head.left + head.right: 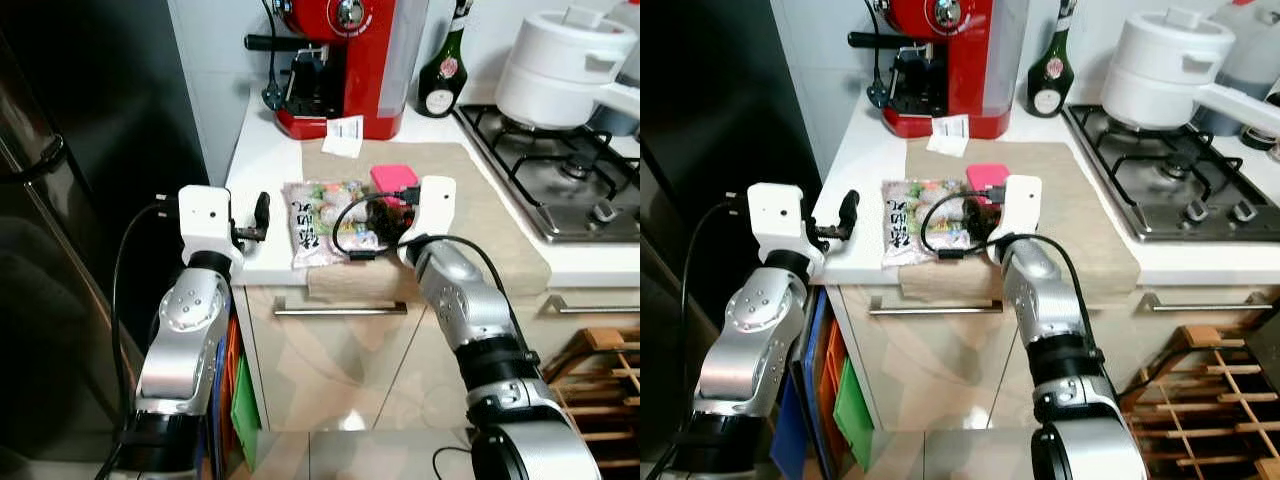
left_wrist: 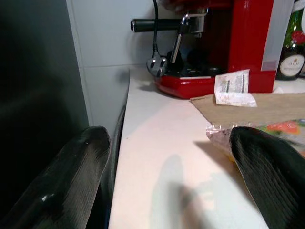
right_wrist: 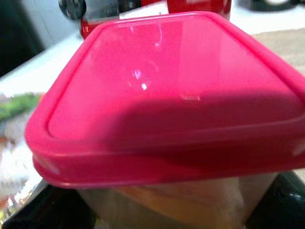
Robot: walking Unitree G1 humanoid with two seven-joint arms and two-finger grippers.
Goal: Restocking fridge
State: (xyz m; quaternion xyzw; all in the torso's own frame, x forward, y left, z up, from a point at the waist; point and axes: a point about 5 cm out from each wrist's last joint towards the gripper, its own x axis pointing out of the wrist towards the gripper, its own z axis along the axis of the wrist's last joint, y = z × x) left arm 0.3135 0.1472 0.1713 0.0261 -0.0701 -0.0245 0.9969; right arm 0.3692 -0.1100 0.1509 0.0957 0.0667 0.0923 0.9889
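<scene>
A container with a pink lid stands on a beige mat on the white counter. My right gripper reaches over the counter's front edge and is shut on this container, a black finger on each side of its body. To the left of the container lies a clear bag of colourful food. At the counter's left front corner my left gripper is open, with nothing between its fingers, and the bag's edge lies just beside one of them. The dark fridge door stands to the left.
A red coffee machine, a paper sachet and a dark bottle stand at the counter's back. A white pot sits on the gas hob to the right. Below are drawers and a wooden rack.
</scene>
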